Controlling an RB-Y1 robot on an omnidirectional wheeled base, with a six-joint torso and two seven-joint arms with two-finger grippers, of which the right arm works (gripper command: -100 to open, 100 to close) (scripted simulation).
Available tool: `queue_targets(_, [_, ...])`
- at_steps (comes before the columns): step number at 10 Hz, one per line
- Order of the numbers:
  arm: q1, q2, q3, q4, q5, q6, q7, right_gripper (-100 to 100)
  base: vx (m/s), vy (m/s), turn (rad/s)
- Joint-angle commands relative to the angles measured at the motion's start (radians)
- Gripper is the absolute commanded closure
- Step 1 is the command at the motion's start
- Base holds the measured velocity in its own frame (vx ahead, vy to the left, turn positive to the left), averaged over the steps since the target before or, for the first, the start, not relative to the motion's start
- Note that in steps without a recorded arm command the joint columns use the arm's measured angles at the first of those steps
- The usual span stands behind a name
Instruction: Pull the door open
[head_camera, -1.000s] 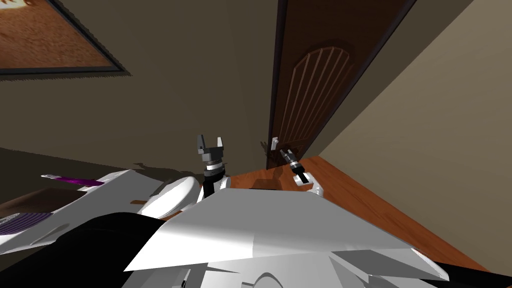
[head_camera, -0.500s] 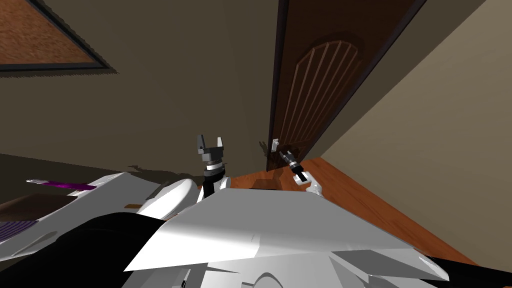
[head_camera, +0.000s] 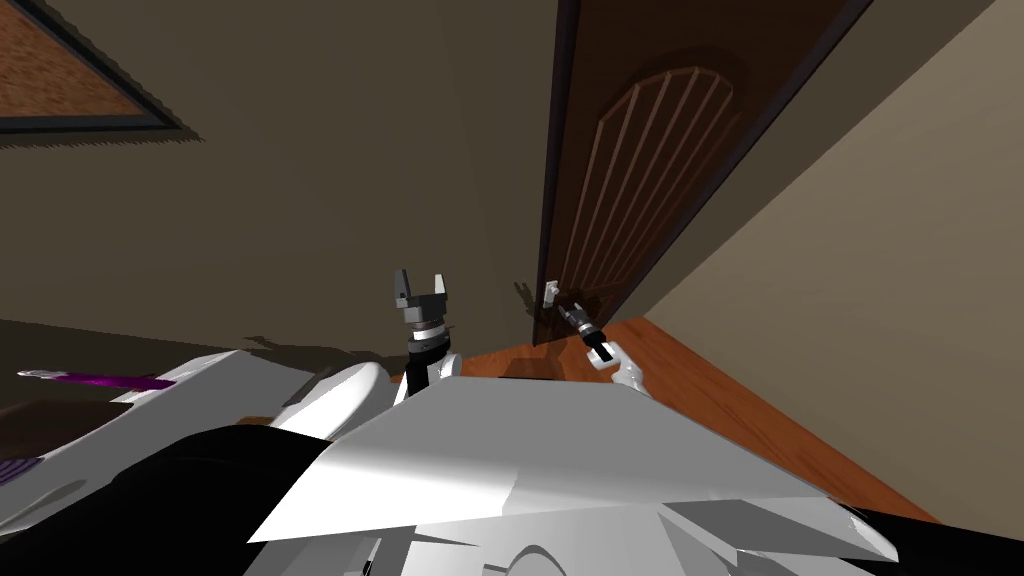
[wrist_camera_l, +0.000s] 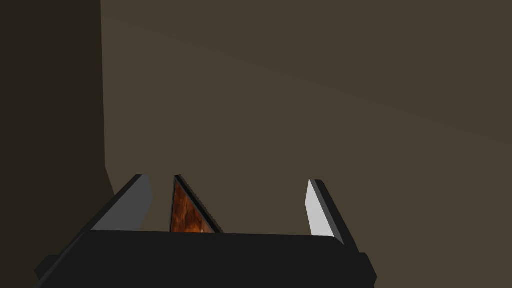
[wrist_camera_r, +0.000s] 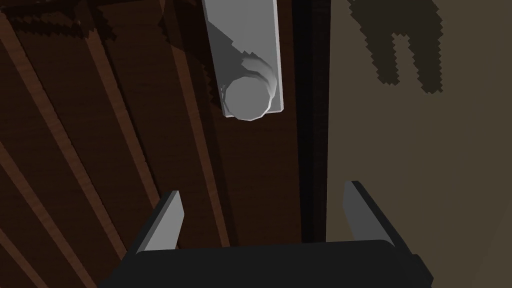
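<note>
The left tool (head_camera: 421, 285) stands raised before the wall (head_camera: 300, 200), released and empty. Right of it, the right tool (wrist_camera_r: 262, 195), likewise released, points at the grey door handle (wrist_camera_r: 248, 100), seemingly just short of it, on the dark brown door (head_camera: 640, 170).

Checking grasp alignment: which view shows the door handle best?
Right wrist view: the grey door handle sits close on the dark door, ahead of the open right pincer, not yet gripped. Head view shows it as a tiny pale mark at the door's edge. Left wrist view points elsewhere.
</note>
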Motion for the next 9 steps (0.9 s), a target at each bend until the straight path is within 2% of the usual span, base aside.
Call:
queue_targets(1, [-0.015,-0.004,-0.001,0.033,0.011,-0.001,0.021,-100,0.069,-0.007,0.010])
queue_targets(2, [-0.009,-0.003,0.000,0.018,0.007,0.000,0.011,-100,0.029,-0.003,0.004])
queue_targets(9, [-0.066,0.066,-0.131,0.089,-0.010,0.034,0.114,-100,0.050,-0.035,0.207])
